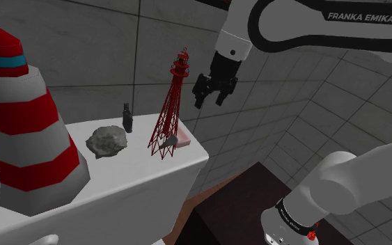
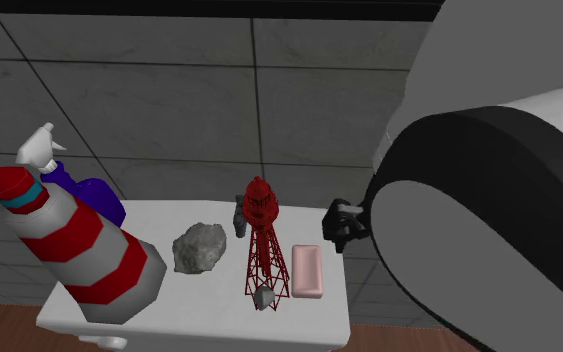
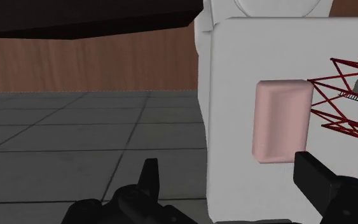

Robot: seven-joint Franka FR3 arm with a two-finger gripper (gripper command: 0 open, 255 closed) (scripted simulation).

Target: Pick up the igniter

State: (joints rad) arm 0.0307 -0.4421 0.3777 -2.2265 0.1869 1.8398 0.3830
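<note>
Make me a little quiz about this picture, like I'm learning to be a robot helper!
1. True or false: the gripper is holding the pink soap.
2. What stands right next to the soap? A) the red tower B) the rock C) the striped lighthouse
3. Fill in: the gripper's fingers are ____ (open or shut).

Key: 1 false, it hangs in the air, touching nothing; 2 A; 3 open.
</note>
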